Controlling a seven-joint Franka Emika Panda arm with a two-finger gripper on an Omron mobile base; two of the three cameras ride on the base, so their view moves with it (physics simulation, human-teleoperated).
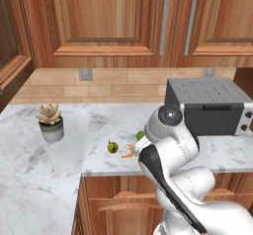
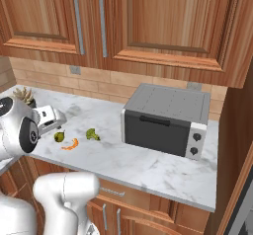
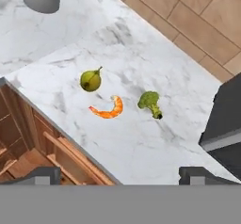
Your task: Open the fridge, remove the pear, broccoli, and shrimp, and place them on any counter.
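Observation:
The olive-green pear (image 3: 91, 80), the orange shrimp (image 3: 108, 110) and the broccoli (image 3: 150, 103) lie close together on the white marble counter (image 3: 141, 143), near its front edge. From the right base view they sit in a row: pear (image 2: 59, 137), shrimp (image 2: 70, 145), broccoli (image 2: 92, 135). My gripper (image 3: 120, 173) hovers above them, open, with nothing between its fingers (image 3: 40, 175). In the left base view my arm covers part of the shrimp (image 1: 128, 154) and broccoli (image 1: 140, 136); the pear (image 1: 113, 147) shows whole. The fridge is partly in view at the lower right edge of the right base view.
A grey toaster oven (image 2: 165, 120) stands on the counter to the right of the food. A potted succulent (image 1: 50, 122) sits at the left. Wooden wall cabinets (image 2: 148, 17) hang above, and brown drawers (image 3: 52, 152) lie under the counter edge.

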